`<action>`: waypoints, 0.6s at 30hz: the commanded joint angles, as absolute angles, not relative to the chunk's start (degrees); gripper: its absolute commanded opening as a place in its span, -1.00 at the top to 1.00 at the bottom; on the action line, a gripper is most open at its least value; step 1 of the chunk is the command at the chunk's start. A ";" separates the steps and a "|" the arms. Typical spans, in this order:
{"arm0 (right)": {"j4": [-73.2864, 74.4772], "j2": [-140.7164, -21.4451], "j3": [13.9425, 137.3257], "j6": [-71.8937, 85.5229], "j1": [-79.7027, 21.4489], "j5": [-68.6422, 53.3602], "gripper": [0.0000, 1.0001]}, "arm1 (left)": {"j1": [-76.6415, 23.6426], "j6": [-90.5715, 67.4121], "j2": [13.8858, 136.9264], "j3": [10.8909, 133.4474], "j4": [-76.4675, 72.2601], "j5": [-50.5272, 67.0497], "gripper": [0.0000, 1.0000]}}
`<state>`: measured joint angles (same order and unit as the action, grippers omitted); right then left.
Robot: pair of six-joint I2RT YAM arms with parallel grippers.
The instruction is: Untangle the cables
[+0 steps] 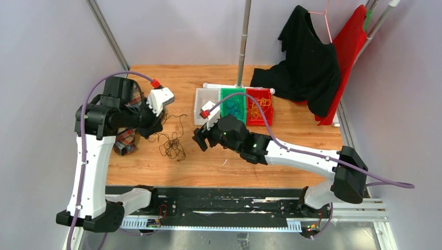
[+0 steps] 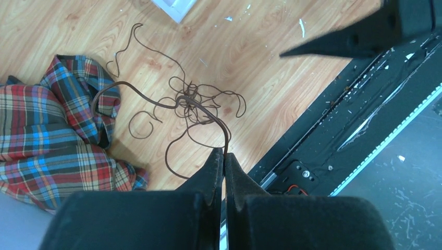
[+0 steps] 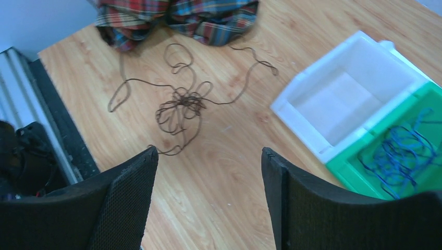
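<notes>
A dark brown cable tangle (image 1: 172, 146) lies loose on the wooden table, with curly strands spreading around its knot (image 2: 189, 102) (image 3: 180, 105). My left gripper (image 2: 224, 152) is shut on one brown strand that rises from the knot up to its tips. It hovers just left of the tangle (image 1: 154, 131). My right gripper (image 3: 208, 156) is open and holds nothing, standing a little right of the tangle (image 1: 201, 139). Blue cables (image 3: 398, 153) lie in the green bin (image 1: 233, 92). Yellow-orange cables (image 1: 257, 110) lie in the red bin (image 1: 259, 92).
A plaid cloth (image 1: 126, 139) lies bunched left of the tangle, under the left arm. An empty white bin (image 3: 348, 99) sits beside the green one. Behind stand a metal pole (image 1: 242, 41) and hanging black (image 1: 307, 62) and red (image 1: 349, 49) garments. A black rail (image 2: 365, 114) borders the table's near edge.
</notes>
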<state>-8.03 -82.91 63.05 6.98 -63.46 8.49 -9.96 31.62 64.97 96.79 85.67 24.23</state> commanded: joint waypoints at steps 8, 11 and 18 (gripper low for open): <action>-17.60 -87.59 63.53 3.15 -69.55 3.73 -0.45 | -10.28 28.21 70.23 103.28 85.83 30.07 0.99; -20.63 -87.18 61.43 3.66 -69.77 1.57 -0.45 | -10.28 27.50 71.86 105.31 85.87 31.11 0.99; -28.37 -89.05 59.20 5.64 -69.74 -3.76 -0.45 | -10.28 26.77 73.88 108.96 85.81 32.81 0.99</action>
<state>-22.17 -87.53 59.35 4.69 -69.01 -0.16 -9.96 28.01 73.71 105.67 85.86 30.11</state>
